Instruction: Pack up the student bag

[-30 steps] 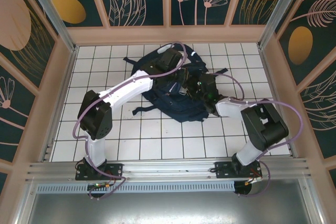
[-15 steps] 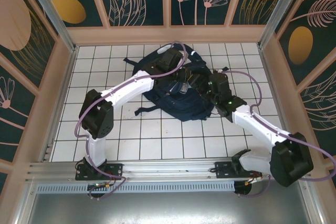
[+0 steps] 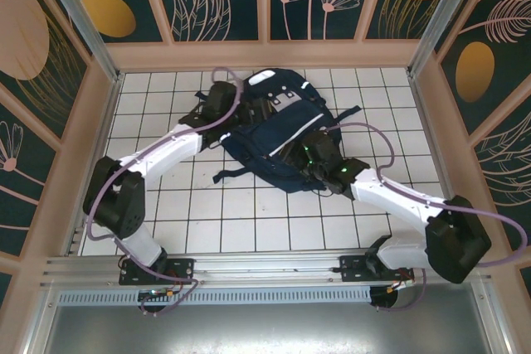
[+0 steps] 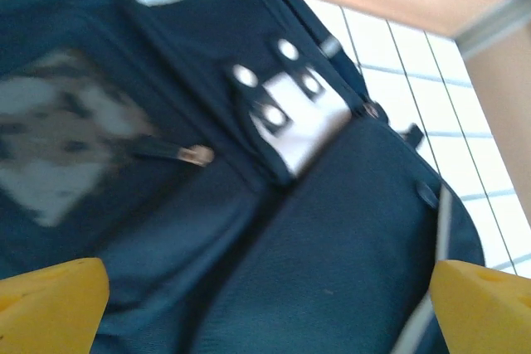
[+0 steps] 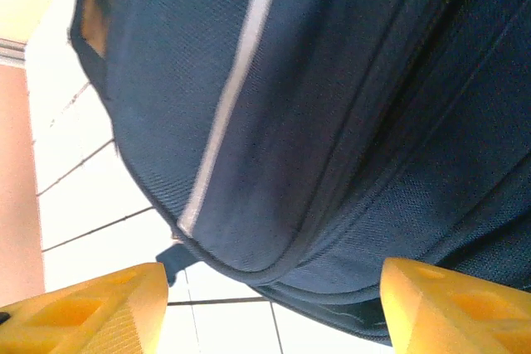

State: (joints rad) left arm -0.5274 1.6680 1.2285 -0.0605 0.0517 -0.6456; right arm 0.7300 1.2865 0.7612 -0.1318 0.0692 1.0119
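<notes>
1. The left gripper [image 4: 265, 308] is seen spread wide, its yellow fingertips [image 4: 50, 292] set far apart at the bottom corners of the wrist view, and nothing is gripped. It is held over the upper left part of the bag [image 4: 348, 238], near a white patch [image 4: 299, 118] with metal snaps and a zip pull [image 4: 195, 153]. Whether the fabric is touched cannot be told.
2. The bag [image 3: 265, 134] is laid flat on the tiled table [image 3: 182, 221], toward the far middle, between the two grippers. A strap [image 3: 232, 174] is trailed onto the table at its near left side.
3. The right gripper [image 5: 270, 312] is likewise seen released, fingers wide, at the bag's near right edge. A white stripe [image 5: 241, 80] is seen running down the navy fabric ahead of it.
</notes>
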